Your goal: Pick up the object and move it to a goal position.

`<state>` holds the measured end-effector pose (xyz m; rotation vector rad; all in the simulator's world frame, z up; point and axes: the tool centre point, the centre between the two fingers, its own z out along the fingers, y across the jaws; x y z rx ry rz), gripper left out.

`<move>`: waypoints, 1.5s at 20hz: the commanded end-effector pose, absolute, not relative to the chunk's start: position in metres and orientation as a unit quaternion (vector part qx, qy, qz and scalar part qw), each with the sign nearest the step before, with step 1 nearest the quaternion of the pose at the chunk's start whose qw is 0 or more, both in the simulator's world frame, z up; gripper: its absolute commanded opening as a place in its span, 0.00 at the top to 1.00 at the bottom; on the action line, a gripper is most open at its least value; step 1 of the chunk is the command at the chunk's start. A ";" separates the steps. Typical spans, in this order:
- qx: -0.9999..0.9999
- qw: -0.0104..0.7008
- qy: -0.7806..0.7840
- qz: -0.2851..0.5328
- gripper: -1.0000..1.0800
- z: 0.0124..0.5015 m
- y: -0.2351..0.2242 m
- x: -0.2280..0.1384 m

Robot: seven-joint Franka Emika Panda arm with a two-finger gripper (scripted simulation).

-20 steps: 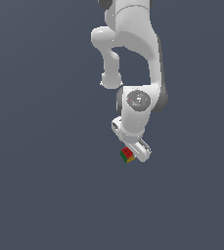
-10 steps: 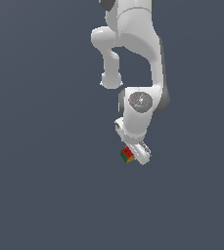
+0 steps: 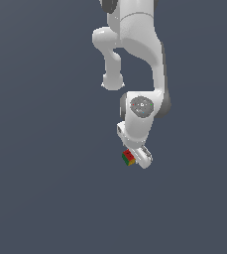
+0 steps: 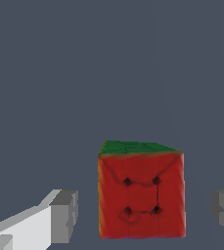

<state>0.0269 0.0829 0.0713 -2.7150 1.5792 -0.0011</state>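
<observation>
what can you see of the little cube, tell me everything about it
The cube is small, far smaller than the white gripper. In the wrist view its big visible face is red with four dark dots joined by thin lines, a green face shows on an adjoining side, and a yellow-orange edge runs along one side. The surface looks smooth and rendered. It sits between the two grey fingertips with a gap on each side, so nothing visibly grips it. In the exterior view it lies just beside the gripper's tip.

Red/green cube [image 4: 142, 195], upright-ish.
</observation>
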 end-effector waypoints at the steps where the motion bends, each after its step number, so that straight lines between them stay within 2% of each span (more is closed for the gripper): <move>1: -0.864 0.000 0.503 0.000 0.04 0.059 0.083 0.026; 10: -0.863 0.000 0.504 0.000 0.04 0.033 0.083 0.027; 11: -0.863 0.000 0.504 0.000 1.00 0.033 0.083 0.027; 23: -0.864 0.000 0.504 0.000 1.00 0.035 0.083 0.027; 30: -0.864 0.000 0.504 0.000 1.00 0.057 0.082 0.025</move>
